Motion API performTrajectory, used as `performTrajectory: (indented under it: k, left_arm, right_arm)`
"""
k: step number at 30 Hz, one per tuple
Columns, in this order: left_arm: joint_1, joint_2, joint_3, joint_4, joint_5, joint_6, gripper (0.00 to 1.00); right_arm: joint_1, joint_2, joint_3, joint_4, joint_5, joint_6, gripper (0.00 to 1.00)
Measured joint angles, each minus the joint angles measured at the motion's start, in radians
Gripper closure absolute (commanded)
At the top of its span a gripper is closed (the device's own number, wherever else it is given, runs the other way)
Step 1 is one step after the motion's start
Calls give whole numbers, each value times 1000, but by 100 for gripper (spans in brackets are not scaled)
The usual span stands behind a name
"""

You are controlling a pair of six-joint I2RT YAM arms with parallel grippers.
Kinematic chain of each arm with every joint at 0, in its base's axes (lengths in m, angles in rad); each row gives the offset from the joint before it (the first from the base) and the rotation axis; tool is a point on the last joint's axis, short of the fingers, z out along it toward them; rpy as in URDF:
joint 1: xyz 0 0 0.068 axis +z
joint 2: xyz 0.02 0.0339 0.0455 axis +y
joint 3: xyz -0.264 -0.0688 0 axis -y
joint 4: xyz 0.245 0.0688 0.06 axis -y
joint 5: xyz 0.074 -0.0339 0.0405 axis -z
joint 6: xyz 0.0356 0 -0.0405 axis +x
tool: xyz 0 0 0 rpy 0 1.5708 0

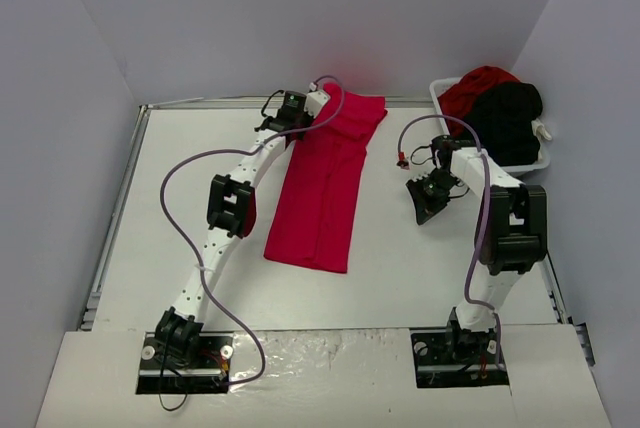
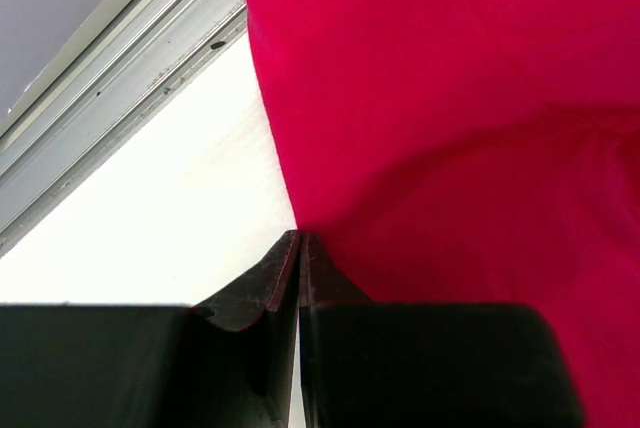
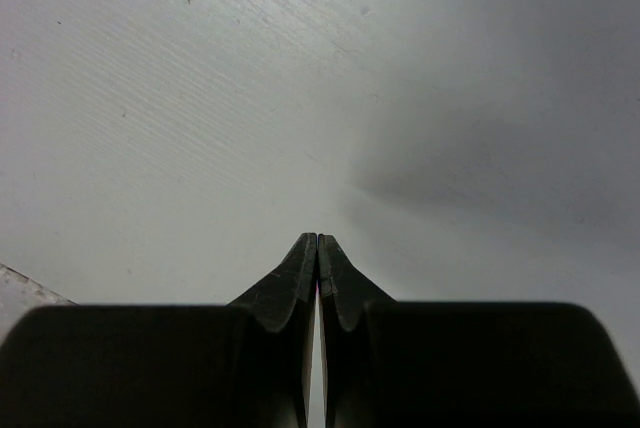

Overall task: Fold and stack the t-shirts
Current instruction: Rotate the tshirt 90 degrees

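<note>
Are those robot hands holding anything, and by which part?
The left gripper is shut on nothing at the red shirt's left edge, near the far end; the right gripper is shut on nothing.

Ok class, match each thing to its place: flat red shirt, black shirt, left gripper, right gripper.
Things:
1 flat red shirt
2 black shirt
3 left gripper
4 right gripper

Places:
A in the basket
B over bare table
C at the red cloth's edge
D stretched along the table's middle

Pairs: 1-D, 2-A, 3-C, 4-B
</note>
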Motion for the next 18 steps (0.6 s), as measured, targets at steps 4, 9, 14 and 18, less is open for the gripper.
performTrajectory:
  k: [4, 9, 14, 18]
  left_arm:
    - [8, -31, -80, 73, 11, -25, 96]
    - [19, -51, -124, 130, 43, -89, 84]
    - [29, -51, -122, 140, 144, -148, 67]
    - [28, -51, -117, 137, 211, -167, 58]
  right_arm:
    - [0, 25, 2, -1, 0, 0, 100]
    - [0, 33, 2, -1, 0, -3, 100]
    - [0, 37, 2, -1, 0, -4, 100]
    - [0, 48, 2, -1, 0, -8, 100]
